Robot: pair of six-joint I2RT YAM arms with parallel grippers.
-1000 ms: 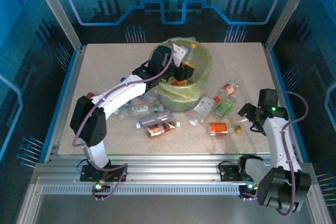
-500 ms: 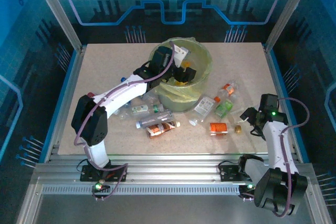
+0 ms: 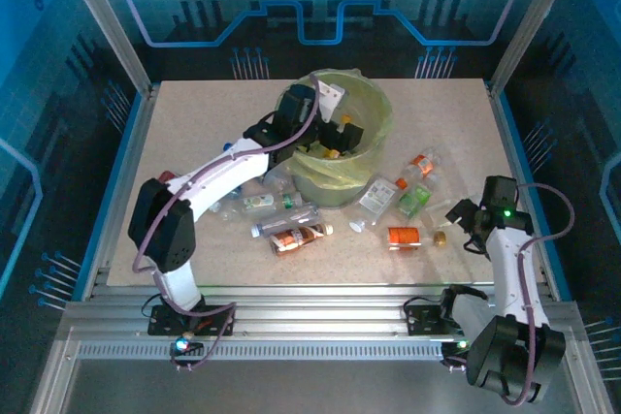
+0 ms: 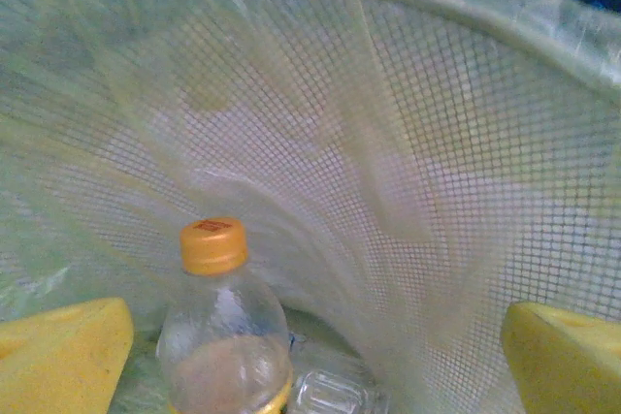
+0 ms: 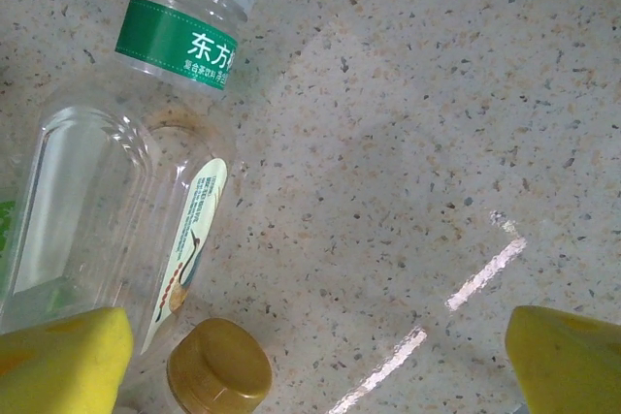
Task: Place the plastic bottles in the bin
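Observation:
The bin (image 3: 380, 119), a round bucket lined with a yellow-green bag, stands at the table's centre back. My left gripper (image 3: 339, 131) hangs open inside its mouth. In the left wrist view its yellow fingertips (image 4: 60, 354) stand wide apart over the mesh wall (image 4: 437, 143), and a clear bottle with an orange cap (image 4: 218, 336) lies loose below them beside another clear bottle (image 4: 332, 393). Several plastic bottles lie on the table, among them a red-brown-labelled one (image 3: 296, 237) and a green one (image 3: 414, 201). My right gripper (image 3: 458, 214) is open just above the table, next to a green-labelled bottle (image 5: 116, 191).
A bottle's gold cap (image 5: 218, 371) lies by the right gripper's left fingertip (image 5: 58, 361). An orange-labelled bottle (image 3: 404, 237) with the cap (image 3: 439, 238) on sits just left of the right gripper. Metal frame posts (image 3: 107, 26) ring the table.
My left gripper has opened over the bin and the bottle it held has dropped inside. The right arm has drawn back slightly toward the near edge, still open.

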